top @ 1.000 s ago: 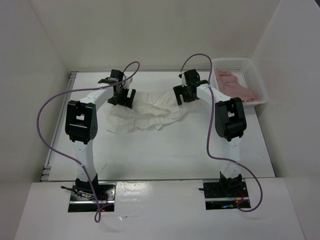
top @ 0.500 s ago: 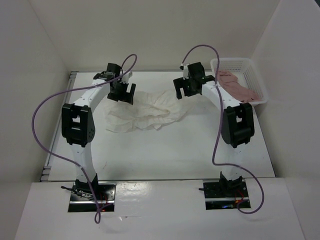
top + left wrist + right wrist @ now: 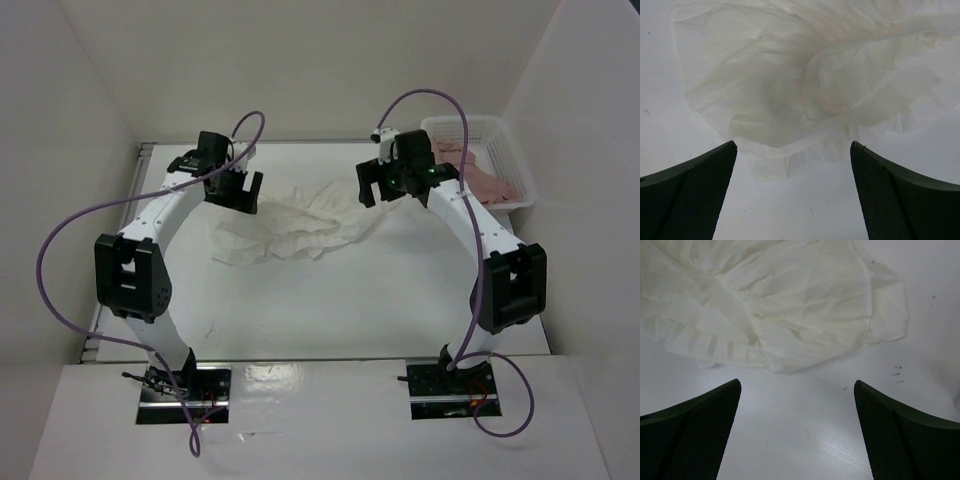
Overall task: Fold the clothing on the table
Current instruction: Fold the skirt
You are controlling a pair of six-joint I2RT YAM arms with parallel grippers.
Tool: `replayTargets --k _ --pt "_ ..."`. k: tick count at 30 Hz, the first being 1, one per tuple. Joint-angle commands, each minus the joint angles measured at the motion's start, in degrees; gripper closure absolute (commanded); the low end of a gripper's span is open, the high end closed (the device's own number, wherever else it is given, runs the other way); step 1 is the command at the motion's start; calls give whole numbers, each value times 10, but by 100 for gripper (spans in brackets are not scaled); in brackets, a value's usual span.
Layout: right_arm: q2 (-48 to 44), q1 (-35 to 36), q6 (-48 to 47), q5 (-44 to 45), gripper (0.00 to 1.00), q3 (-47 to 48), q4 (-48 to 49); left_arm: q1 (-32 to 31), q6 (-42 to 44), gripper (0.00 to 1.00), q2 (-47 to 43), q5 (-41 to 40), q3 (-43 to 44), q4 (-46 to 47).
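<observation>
At upper centre, the clothing (image 3: pixel 290 228) is flanked by left gripper (image 3: pixel 243 193) and right gripper (image 3: pixel 372 187), both spread wide, empty. Layers seem overlapped; one tier alone may be pinched.

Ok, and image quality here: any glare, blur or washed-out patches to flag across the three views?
Top external: even, soft light, sharp throughout, but the white crinkled ruffled garment barely separates from the flat white table. Left wrist: a soft grey shadow sits on the fabric's middle; no glare. Right wrist: the garment's upper left is dim cream, its folds still visible; the table's dark specks are sharp.
</observation>
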Motion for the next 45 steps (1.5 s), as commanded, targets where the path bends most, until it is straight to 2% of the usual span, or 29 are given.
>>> replayTargets --k 1,7,11,15,19,22,29,32,39,45 --pt "-25 -12 -7 -25 2 -23 -17 0 -16 0 46 -21 8 30" --pt "-31 -12 -25 -55 2 -51 -17 0 -30 0 127 -47 57 65" --pt "-31 -12 -30 -55 2 -56 -11 0 -62 0 143 -66 101 77" --pt "-20 -12 -30 -62 2 -61 -11 0 -75 0 133 -26 134 82" --pt "-14 -12 -36 -62 2 -61 -6 0 -88 0 133 3 185 43" --pt "-14 -12 -36 -67 2 -66 -6 0 -93 0 125 11 180 56" --pt "-24 -12 -41 -73 2 -72 -6 -18 -82 0 191 -51 169 43" --pt "-30 -12 -41 -78 2 -77 -6 -24 -76 0 191 -80 139 58" --pt "-40 -12 -46 -89 2 -83 -1 -46 -71 0 210 -147 127 58" --pt "-59 -18 -46 -95 2 -89 -1 -57 -71 0 190 -137 101 52"
